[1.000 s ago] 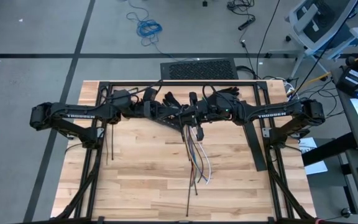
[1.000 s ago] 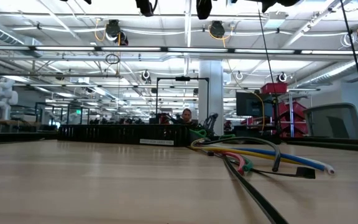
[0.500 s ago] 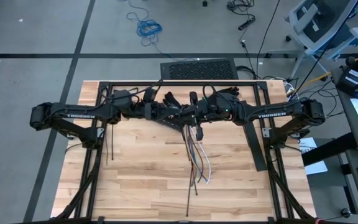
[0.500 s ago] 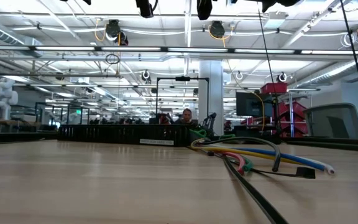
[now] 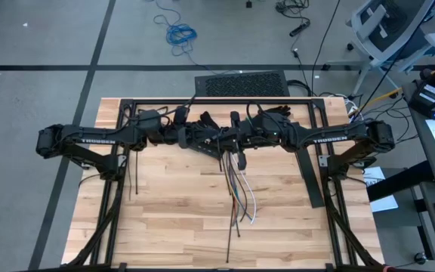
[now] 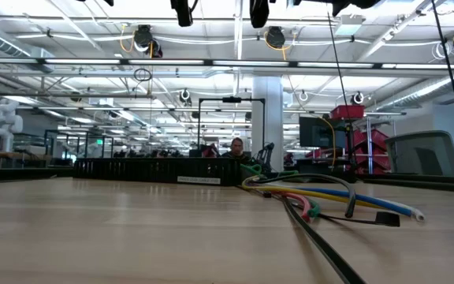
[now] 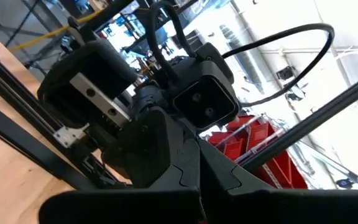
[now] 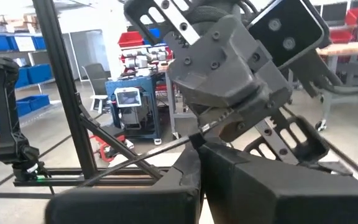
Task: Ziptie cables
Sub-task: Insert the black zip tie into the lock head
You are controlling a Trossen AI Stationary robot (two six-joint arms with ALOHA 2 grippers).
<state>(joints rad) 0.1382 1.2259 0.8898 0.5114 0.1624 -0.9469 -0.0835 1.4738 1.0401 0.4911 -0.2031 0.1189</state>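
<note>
Ziptie [image 8: 160, 148] in right wrist view

A pale butcher-block wooden bench [image 5: 172, 196] stands on a grey concrete floor [image 5: 36, 45] crossed by dark seam lines, where a coiled blue cable [image 5: 180, 33] lies loose beyond the far edge. A grey office chair [image 5: 387, 26] sits at far right. Across the hall, rows of ceiling lights [image 6: 211, 61] hang from white rafters, a white square column [image 6: 268, 118] rises mid-room, and red storage bins [image 6: 373, 146] stack at right.
</note>
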